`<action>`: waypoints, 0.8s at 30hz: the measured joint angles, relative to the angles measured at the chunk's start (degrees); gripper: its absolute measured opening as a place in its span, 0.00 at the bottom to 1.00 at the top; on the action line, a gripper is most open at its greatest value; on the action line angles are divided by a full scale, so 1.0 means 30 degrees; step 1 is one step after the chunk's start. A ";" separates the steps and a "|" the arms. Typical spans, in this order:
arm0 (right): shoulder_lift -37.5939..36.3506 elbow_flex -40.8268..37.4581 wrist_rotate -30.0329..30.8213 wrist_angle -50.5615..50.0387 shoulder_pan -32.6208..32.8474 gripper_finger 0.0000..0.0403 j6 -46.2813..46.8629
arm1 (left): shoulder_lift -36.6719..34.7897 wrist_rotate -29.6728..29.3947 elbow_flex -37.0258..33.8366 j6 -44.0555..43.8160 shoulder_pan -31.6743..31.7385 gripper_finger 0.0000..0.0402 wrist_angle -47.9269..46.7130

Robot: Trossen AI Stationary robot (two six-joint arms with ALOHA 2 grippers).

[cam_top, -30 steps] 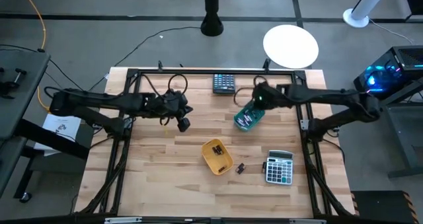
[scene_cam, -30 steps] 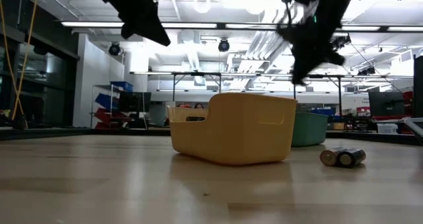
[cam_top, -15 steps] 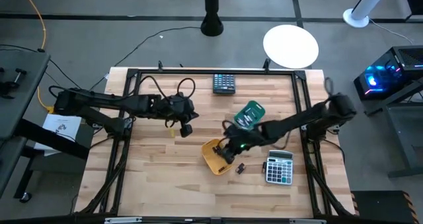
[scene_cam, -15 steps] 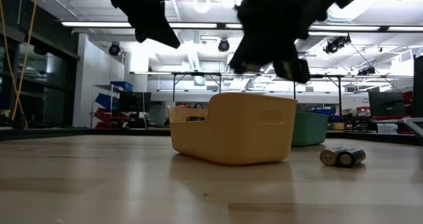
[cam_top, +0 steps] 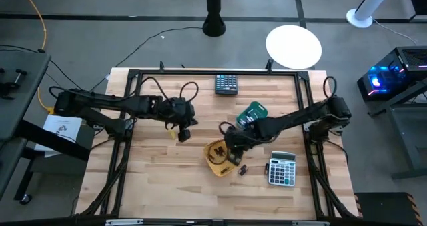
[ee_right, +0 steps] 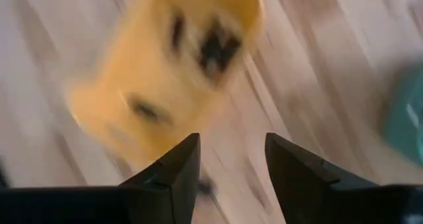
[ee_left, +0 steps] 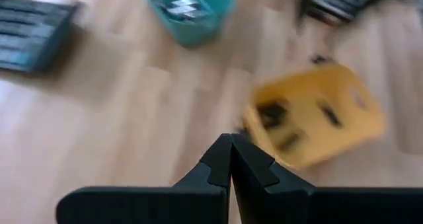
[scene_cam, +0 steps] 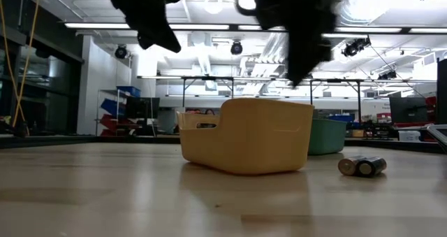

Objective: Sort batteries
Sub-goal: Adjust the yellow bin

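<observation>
Several dark batteries lie in the yellow tray [cam_top: 217, 158] near the table's middle; they show blurred in the right wrist view [ee_right: 211, 45]. Two loose batteries [cam_top: 242, 169] [scene_cam: 363, 166] lie on the wood beside that tray. The teal tray [cam_top: 252, 116] holds more. My right gripper [cam_top: 232, 153] [ee_right: 228, 164] hangs open over the yellow tray's right part, with nothing between its fingers. My left gripper [cam_top: 184, 134] [ee_left: 231, 161] is shut and empty, up in the air to the left of the yellow tray [ee_left: 310, 121].
A dark calculator [cam_top: 225, 84] lies at the far edge. A grey calculator [cam_top: 281, 169] lies near the right front, just right of the loose batteries. Bare wood stretches across the near and left parts of the table [cam_top: 160, 179].
My right gripper has swung from above the teal tray toward the table's near edge and left, ending over the yellow tray and turning as it went. The trays and the loose batteries have stayed where they were.
</observation>
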 joint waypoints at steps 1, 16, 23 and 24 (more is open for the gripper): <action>-0.0132 -0.0076 0.0121 -0.0928 0.0259 0.40 -0.0093 | -0.0022 0.0329 -0.0283 -0.0287 -0.0250 0.00 0.0204; -0.0205 -0.3956 0.0124 0.3349 0.1178 0.02 0.0513 | -0.0035 -0.1371 -1.0042 -1.4017 -0.7113 0.00 0.9873; 0.1038 -0.3947 -0.2398 0.5888 -0.0091 0.01 -0.1315 | -0.0013 -0.1430 -1.1531 -1.7522 -0.9138 0.00 0.9728; 0.1263 -0.3881 -0.2569 0.6293 -0.0197 0.00 -0.1469 | -0.0007 -0.1429 -1.1583 -1.7808 -0.9385 0.00 0.9714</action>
